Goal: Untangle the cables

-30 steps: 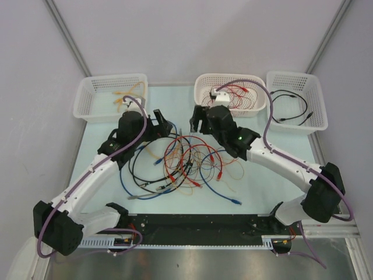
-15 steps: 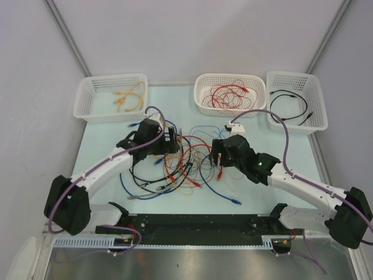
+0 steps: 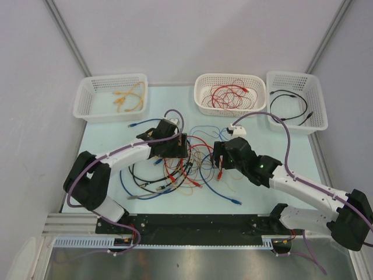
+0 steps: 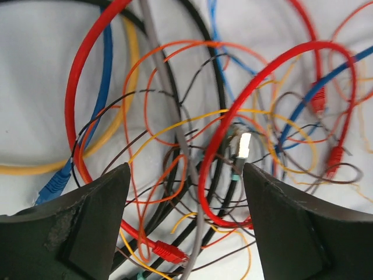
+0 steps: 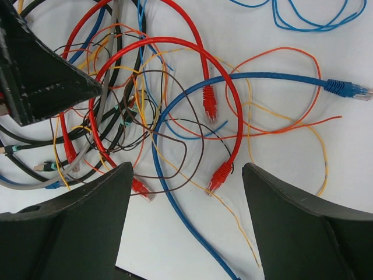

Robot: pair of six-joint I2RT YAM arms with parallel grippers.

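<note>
Probably the cables (image 3: 189,169) are light, limp and catch on each other; the red plug (image 5: 220,174) gives a firm hold. Left fingers (image 4: 87,221) and right fingers (image 5: 291,221) stand wide apart, empty.

end effector (image 4: 185,224): jaws apart, nothing held | cables (image 4: 233,134): tangled loops beneath

Bright, even, soft-shadowed light; slightly blurred wrist close-ups.
</note>
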